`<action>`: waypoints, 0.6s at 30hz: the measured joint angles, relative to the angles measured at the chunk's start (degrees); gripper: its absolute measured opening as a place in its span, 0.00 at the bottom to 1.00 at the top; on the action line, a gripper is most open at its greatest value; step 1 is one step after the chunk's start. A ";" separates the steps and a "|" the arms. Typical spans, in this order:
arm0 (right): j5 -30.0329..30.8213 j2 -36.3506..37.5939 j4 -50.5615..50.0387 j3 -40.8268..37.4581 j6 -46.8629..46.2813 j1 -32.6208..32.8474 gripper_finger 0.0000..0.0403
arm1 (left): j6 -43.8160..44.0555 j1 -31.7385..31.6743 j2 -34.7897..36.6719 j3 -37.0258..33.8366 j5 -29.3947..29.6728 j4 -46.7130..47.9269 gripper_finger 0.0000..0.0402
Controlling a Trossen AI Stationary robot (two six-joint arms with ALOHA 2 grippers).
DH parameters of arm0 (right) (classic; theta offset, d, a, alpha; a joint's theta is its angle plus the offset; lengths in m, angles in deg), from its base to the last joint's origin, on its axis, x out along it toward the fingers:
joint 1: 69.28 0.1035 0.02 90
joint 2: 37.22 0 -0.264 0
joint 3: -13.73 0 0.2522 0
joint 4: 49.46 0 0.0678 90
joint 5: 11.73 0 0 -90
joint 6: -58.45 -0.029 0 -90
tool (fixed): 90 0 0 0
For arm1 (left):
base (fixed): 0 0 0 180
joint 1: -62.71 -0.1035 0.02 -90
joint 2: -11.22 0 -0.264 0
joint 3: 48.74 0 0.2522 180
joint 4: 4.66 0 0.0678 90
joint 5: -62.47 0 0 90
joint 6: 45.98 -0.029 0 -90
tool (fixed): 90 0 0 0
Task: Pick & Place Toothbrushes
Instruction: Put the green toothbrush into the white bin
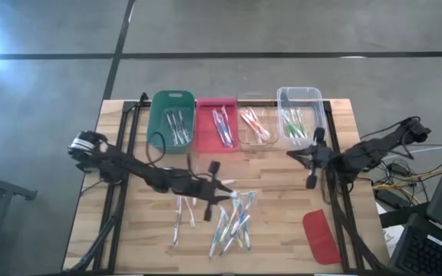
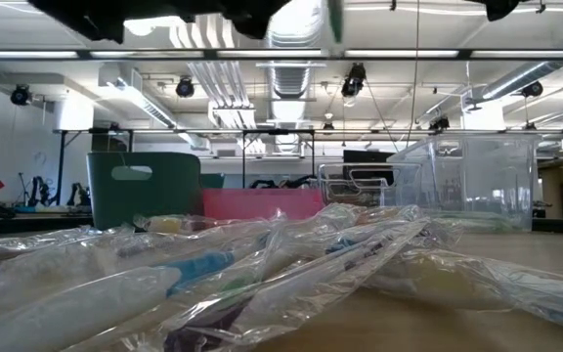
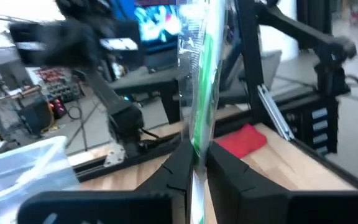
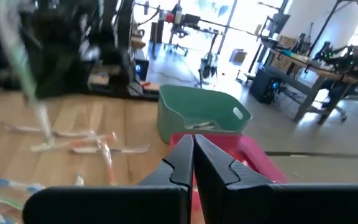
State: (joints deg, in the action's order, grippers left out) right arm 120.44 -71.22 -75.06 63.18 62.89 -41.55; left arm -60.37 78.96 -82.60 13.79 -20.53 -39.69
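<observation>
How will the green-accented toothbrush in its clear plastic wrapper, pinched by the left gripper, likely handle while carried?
The green-accented toothbrush in its clear wrapper stands straight above the left gripper, so it is probably stiff. The glossy film looks slick and could slide between the fingers. Held only near its lower end, it might pivot, though it seems light, being so thin.

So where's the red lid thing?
In the high view, the red lid lies flat on the table's front right corner, right of the loose toothbrush pile and apart from it.
</observation>
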 joint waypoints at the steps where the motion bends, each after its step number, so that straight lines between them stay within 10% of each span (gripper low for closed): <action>1: -0.01 -1.36 0.28 0.38 0.42 -0.02 0.02 | 0.17 0.00 1.35 -1.42 0.38 -1.33 0.09; 18: -1.31 -19.46 7.95 1.29 -11.82 -0.02 0.02 | 3.66 -0.08 20.77 -18.45 0.55 -2.93 0.09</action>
State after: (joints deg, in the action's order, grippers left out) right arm 119.13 -90.68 -67.11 64.47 51.07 -41.57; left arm -56.71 78.88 -61.83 -4.66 -19.98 -42.62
